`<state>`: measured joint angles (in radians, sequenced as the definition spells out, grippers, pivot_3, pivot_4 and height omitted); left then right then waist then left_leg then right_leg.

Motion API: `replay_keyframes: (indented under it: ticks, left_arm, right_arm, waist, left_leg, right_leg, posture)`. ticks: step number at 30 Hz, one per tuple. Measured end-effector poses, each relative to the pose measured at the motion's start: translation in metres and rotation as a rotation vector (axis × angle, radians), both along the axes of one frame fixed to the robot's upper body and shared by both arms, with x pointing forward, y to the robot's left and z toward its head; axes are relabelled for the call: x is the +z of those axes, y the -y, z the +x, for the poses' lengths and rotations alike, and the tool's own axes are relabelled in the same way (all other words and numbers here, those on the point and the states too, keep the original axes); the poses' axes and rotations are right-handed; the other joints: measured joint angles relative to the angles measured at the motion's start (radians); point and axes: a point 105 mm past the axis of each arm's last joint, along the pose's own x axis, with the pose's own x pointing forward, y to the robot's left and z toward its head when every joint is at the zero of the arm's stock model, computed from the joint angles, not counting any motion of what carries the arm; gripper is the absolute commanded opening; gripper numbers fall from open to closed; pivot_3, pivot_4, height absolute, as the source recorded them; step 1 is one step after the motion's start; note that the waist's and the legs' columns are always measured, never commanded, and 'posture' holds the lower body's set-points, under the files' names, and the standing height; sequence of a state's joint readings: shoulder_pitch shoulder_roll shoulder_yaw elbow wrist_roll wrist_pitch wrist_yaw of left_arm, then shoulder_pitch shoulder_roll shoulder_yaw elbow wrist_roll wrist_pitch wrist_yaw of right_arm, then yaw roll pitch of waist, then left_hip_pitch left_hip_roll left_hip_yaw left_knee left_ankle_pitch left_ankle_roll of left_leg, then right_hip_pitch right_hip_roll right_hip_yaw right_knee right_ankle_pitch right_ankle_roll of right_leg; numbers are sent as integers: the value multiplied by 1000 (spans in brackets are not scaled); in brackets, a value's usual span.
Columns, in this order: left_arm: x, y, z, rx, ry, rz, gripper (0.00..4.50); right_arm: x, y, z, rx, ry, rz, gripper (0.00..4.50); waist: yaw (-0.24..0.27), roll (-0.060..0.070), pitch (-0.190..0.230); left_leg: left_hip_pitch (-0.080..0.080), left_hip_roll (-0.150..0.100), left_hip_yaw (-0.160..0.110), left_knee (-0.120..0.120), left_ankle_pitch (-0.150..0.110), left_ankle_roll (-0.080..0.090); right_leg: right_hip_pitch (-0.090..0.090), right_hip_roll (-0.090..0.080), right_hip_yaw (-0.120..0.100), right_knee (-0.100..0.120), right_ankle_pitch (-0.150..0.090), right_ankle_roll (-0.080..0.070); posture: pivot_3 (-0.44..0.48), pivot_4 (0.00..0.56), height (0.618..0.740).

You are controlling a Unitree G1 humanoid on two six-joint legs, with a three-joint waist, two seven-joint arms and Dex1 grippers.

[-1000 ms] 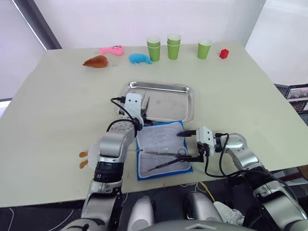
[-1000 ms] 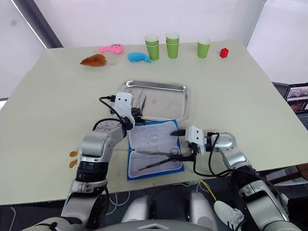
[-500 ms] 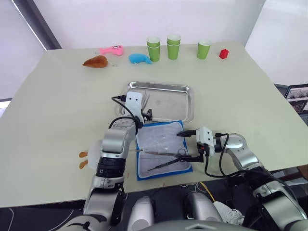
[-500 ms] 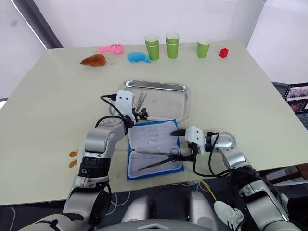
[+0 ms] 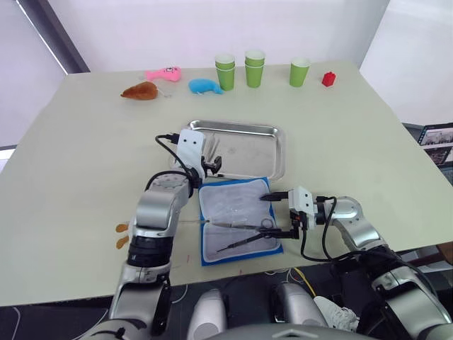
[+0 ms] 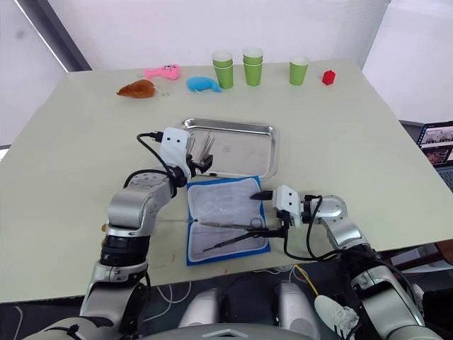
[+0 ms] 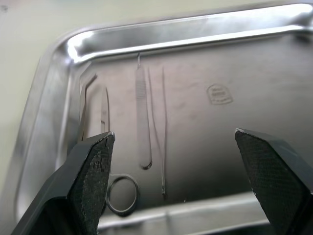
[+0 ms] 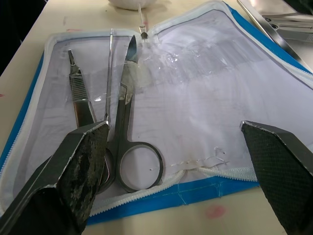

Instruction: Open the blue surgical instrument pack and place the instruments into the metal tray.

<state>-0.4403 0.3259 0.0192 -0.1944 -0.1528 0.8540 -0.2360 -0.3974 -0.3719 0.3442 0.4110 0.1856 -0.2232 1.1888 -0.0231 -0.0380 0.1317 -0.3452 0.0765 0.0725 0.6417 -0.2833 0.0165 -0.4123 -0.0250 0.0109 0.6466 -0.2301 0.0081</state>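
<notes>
The blue surgical instrument pack (image 5: 238, 221) lies open on the table (image 5: 78, 149), pale lining up, just below the metal tray (image 5: 244, 150) and touching its near rim. The left gripper (image 5: 211, 165) hovers over the tray's near-left corner, fingers (image 7: 93, 176) wide apart and holding nothing; in the left wrist view, between and beyond its fingers, lie instruments already in the tray: scissors w/ ring handle (image 7: 113, 166), a scalpel handle (image 7: 142, 117) and thin tweezers (image 7: 160, 132), all near the tray's left end. The right gripper (image 5: 277, 214) sits at the right edge of the pack, fingers spread apart, one near the pack's upper right corner and the other near its lower right, empty. In the right wrist view, straight ahead of it on the lining, remain scissors (image 8: 126, 132), a scalpel handle w/ ribbed grip (image 8: 80, 103) and a thin straight tool (image 8: 108, 73), grouped on the pack's near part, rings toward the gripper. Beyond the tray, at the far side of the table: green cups (image 5: 255, 68), a red block (image 5: 329, 78), a blue plush toy (image 5: 205, 86), a pink toy (image 5: 165, 74), a brown toy (image 5: 141, 91).
</notes>
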Motion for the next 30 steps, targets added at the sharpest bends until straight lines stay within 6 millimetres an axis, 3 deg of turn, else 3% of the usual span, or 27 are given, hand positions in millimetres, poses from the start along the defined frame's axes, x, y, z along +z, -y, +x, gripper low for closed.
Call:
replay_keyframes:
  ticks: [7, 8, 10, 12, 13, 17, 23, 24, 30]
  left_arm:
    - [7, 2, -23, -247, 72, 13, 4177]
    - [9, 11, -40, -401, 87, -7, 4177]
    - [11, 15, -44, -446, 94, -18, 4177]
    - [11, 17, -61, -579, 84, -14, 4177]
    - [9, 16, -79, -710, 61, -13, 4177]
    - [8, 0, -108, -937, 13, 47, 4177]
    - [10, -22, -123, -1134, 9, 124, 4177]
    - [10, -23, -124, -1148, 14, 132, 4376]
    - [15, -26, -136, -1268, 27, 91, 4376]
  right_arm:
    - [0, -1, 0, -2, 0, 2, 4500]
    - [0, -1, 0, -2, 0, 3, 4500]
    - [0, -1, 0, -3, 0, 3, 4500]
    - [0, -3, 0, -6, -1, 9, 4500]
    - [0, -3, 0, -5, 0, 9, 4500]
    - [-1, -3, -1, -9, 1, 10, 4500]
    - [-1, 0, 0, -13, 2, 5, 4500]
    - [-1, 0, -1, -12, 2, 5, 4500]
    - [-1, 0, -3, -2, 3, 3, 4500]
  waist:
    - [-6, 0, 0]
    - [-9, 0, 0]
    - [-9, 0, 0]
    - [-16, 0, 0]
    - [-17, 1, 1]
    - [-16, 1, 1]
    - [-11, 3, 3]
    - [-11, 3, 3]
    - [-12, 3, 3]
  left_leg:
    - [0, 0, 0, 0, 0, 0]
    - [0, 0, 0, 0, 0, 0]
    - [0, -1, 0, 0, 0, 0]
    - [0, 0, 0, -1, 0, 0]
    - [0, 0, 0, -1, 0, 0]
    - [0, 0, 0, -1, 0, 0]
    - [0, 0, 0, -1, 0, 0]
    - [0, 0, 1, -1, 0, 0]
    - [0, 0, 2, -3, 0, 0]
  right_leg:
    - [0, -1, 1, 0, -1, -2]
    - [0, -2, 1, 0, -1, -2]
    - [0, -2, 1, 0, -1, -2]
    - [-1, -2, 1, -1, -1, -2]
    - [-1, -2, 1, -1, -2, -2]
    - [-2, -2, 0, -2, -2, -2]
    - [-2, -4, 0, -2, -3, 1]
    - [-2, -4, 0, -2, -3, 0]
    - [-2, -4, 0, -4, -2, -2]
  posture:
    - [0, 150, 739]
    - [0, 150, 739]
    - [0, 150, 739]
    - [0, 150, 739]
    - [0, 150, 739]
    - [0, 150, 739]
    - [0, 150, 739]
    - [0, 150, 739]
    - [0, 150, 739]
